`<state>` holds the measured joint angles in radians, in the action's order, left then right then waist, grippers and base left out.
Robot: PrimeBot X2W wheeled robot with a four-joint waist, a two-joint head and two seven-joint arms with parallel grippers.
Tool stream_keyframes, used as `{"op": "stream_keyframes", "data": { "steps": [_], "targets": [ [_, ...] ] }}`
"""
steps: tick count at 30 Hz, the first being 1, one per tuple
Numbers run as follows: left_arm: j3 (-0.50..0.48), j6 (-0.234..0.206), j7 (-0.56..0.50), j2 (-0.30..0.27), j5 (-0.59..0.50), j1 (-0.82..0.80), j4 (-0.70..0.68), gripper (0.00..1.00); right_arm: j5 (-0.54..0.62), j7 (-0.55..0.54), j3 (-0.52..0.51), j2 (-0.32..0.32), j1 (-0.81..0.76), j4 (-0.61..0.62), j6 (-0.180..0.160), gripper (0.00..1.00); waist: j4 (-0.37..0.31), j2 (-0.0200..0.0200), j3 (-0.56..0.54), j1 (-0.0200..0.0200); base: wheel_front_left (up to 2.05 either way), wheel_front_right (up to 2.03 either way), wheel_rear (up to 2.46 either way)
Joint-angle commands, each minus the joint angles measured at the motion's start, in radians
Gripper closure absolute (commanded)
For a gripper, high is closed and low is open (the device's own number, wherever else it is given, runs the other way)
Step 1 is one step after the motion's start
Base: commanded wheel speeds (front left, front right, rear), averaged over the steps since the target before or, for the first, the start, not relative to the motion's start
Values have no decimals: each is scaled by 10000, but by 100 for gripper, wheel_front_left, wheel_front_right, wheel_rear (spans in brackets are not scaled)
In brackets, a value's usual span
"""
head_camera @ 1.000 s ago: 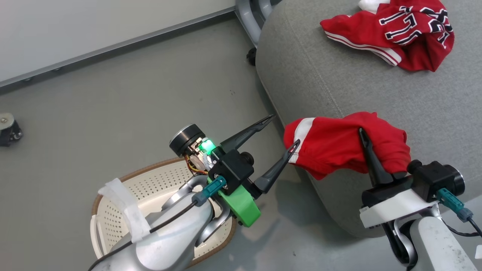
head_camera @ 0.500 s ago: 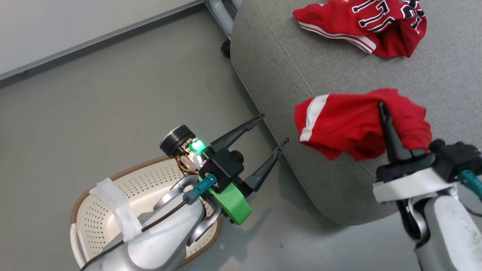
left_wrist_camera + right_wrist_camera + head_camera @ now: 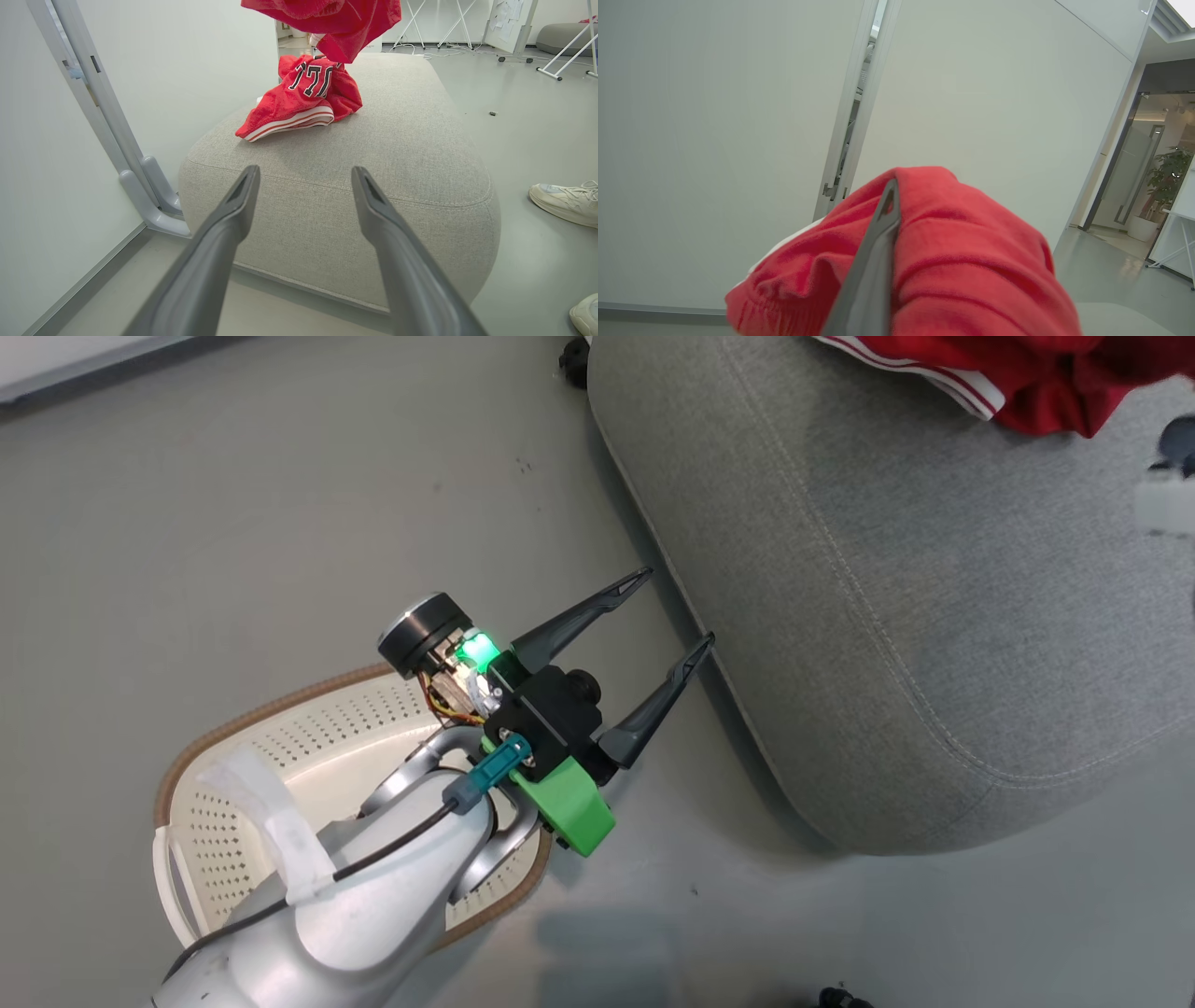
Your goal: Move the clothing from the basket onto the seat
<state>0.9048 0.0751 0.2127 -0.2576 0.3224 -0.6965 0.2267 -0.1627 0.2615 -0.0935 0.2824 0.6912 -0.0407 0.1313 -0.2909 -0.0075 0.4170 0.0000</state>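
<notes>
Over the large grey fabric seat (image 3: 373, 154), the closed right claw (image 3: 891, 191) is holding the red white-striped garment (image 3: 962, 261), the left claw (image 3: 677, 607) spreading wide and empty; cloth wrapping the gripping finger may be snagging at release.

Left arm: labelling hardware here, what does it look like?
Glossy silver forearm wrapped with white tape; a black cable runs to a teal connector. The left gripper has a black body, green bracket and two long dark tapered fingers.
</notes>
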Motion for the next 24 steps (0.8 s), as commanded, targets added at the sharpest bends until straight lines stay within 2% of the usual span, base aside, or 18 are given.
{"op": "stream_keyframes", "data": {
  "steps": [1, 9, 17, 21, 24],
  "targets": [
    [-17, 41, -10, -116, -37, -224, -55, 0, 66, 30, -155, 210, 455, -119, -11, 100, 231, 75, 674, 0, 0, 0, 0],
    [10, 85, -126, -308, -232, -735, -271, 0, 188, 30, -796, 1336, 2624, -1153, -11, 100, 409, 75, 1594, 0, 0, 0, 0],
    [16, 70, -263, -478, -313, -1050, -473, 0, 103, 29, -1341, 1968, 3942, -2568, -11, 100, 513, 75, 2339, 0, 0, 0, 0],
    [13, 67, -344, -599, -347, -1158, -556, 0, 269, 30, -1244, 1965, 4202, -3771, -11, 100, 572, 75, 2704, 0, 0, 0, 0],
    [12, 46, -361, -664, -349, -1219, -605, 0, 337, 29, -1323, 1679, 4309, -4611, -11, 100, 614, 75, 2895, 0, 0, 0, 0]
  ]
}}
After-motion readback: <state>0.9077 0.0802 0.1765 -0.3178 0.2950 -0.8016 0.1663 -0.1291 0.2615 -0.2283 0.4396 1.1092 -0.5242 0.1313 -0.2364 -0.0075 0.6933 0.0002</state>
